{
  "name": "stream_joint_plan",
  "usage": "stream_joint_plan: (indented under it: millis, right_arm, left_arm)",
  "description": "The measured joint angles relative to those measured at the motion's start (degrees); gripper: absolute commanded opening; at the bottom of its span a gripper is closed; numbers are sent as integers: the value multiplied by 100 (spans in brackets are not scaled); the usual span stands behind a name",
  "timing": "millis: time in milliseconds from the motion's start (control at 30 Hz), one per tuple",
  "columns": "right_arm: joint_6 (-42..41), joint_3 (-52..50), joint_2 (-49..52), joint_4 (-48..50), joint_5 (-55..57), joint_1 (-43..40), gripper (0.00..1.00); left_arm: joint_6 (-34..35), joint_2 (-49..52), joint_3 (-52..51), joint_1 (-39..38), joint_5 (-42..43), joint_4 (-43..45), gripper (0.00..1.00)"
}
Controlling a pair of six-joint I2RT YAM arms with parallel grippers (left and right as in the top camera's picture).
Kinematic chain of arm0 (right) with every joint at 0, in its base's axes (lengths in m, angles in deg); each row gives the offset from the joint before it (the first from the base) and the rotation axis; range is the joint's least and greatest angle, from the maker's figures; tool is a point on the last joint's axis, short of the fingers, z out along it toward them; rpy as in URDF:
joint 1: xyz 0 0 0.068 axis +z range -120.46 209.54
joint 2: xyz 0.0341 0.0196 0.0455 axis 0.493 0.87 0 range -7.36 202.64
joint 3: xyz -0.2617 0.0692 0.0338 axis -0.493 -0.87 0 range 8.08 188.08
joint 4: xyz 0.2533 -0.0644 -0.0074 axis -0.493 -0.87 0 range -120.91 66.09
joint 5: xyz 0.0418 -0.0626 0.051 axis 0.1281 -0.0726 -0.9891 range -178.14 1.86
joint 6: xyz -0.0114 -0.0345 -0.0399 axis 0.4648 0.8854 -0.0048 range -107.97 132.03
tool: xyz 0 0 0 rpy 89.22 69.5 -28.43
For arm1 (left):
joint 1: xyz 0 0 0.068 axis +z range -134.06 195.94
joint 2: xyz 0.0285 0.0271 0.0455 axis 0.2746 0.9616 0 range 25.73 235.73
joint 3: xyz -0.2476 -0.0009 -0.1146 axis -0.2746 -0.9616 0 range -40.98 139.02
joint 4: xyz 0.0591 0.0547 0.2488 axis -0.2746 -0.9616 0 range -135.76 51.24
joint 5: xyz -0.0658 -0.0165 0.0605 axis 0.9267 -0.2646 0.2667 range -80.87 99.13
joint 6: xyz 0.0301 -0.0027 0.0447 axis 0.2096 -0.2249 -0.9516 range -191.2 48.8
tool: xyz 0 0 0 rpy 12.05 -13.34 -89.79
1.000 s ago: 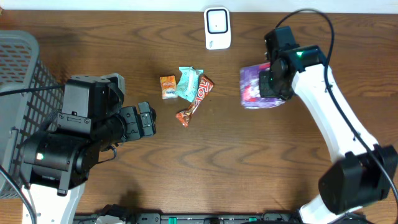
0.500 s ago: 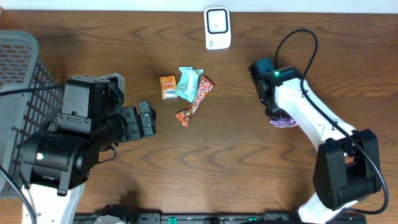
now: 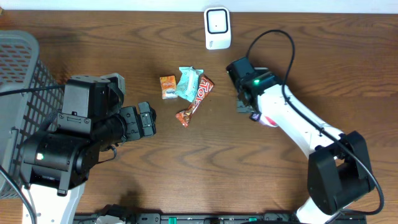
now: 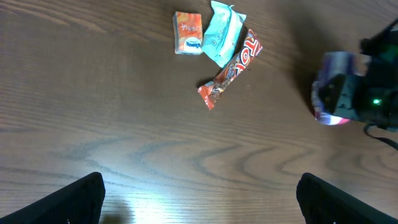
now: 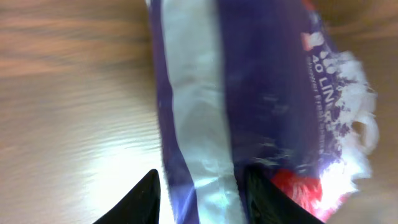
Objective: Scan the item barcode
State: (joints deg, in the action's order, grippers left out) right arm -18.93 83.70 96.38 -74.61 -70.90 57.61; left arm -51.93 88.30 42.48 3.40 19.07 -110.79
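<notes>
Right gripper: fingers either side of purple pack; clamped or loose, cannot tell. Pack at table, mostly hidden under gripper from overhead, print blurred. Left gripper spread wide, empty. Candy bar, teal packet, orange packet between arms. Scanner at far edge. Basket cut off at left.

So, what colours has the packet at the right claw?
The packet is purple with a white stripe and a red patch; best in the right wrist view.
</notes>
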Motion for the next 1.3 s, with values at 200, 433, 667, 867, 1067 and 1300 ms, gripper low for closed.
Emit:
stream_joint_plan:
  millis: [200, 433, 667, 867, 1067, 1300]
  right_arm:
    - [234, 470, 22, -267, -1200, 11, 93]
    - [780, 1982, 17, -1344, -1663, -710, 98]
    - [2083, 1910, 15, -1624, -2264, -2144, 95]
    - [3259, 1025, 184, -949, -3746, -3062, 89]
    - [3580, 39, 487, -136, -4380, -3115, 68]
    - [3373, -522, 730, 472, -4817, -2874, 1]
  left_arm:
    - [0, 0, 0, 0, 0, -2, 98]
    - [0, 0, -2, 0, 0, -2, 98]
    - [0, 0, 0, 0, 0, 0, 98]
    - [0, 0, 0, 0, 0, 0, 98]
    - [0, 0, -2, 0, 0, 0, 98]
    - [0, 0, -2, 0, 0, 0, 98]
